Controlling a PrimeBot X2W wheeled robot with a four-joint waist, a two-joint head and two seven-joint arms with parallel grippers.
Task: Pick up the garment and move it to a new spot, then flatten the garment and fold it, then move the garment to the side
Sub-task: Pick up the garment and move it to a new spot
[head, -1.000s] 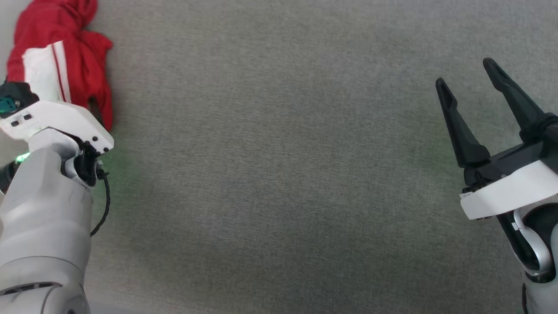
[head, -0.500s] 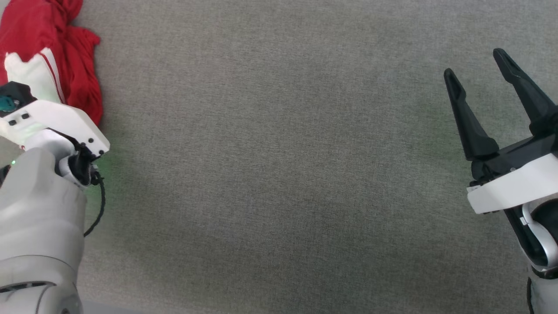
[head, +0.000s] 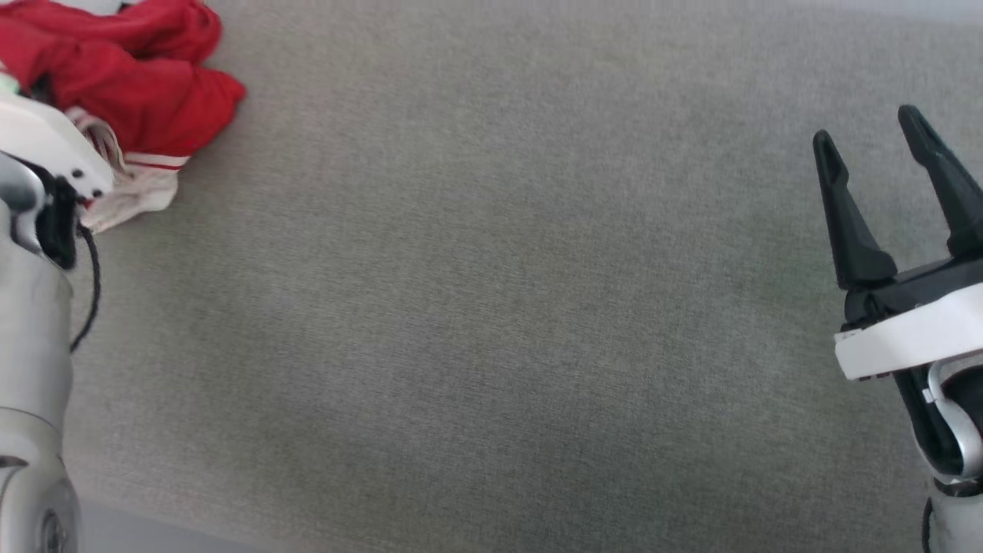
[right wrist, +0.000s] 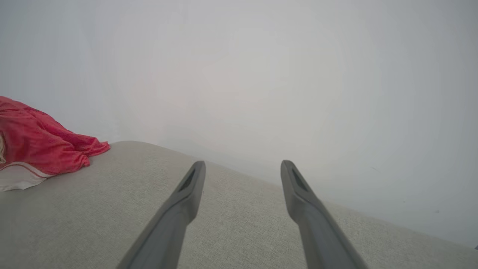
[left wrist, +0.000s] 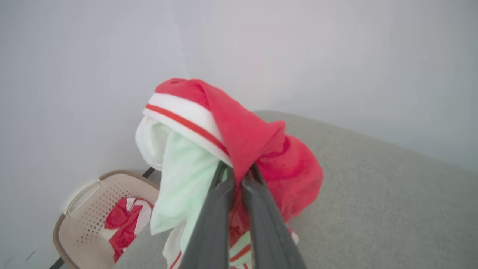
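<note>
At far left of worktop (head: 491, 307) | left tool (left wrist: 239, 170) pinched shut on shirt (left wrist: 242, 130); right tool (head: 866, 127) wide, empty | lift clear before carrying.

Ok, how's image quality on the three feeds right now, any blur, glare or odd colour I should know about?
Head view: even, soft light, no glare; the garment looks slightly soft. Left wrist view: the garment's white fabric beside the left gripper carries a green cast, and the basket is soft. Right wrist view: pale, hazy wall; the right gripper looks soft-edged.
</note>
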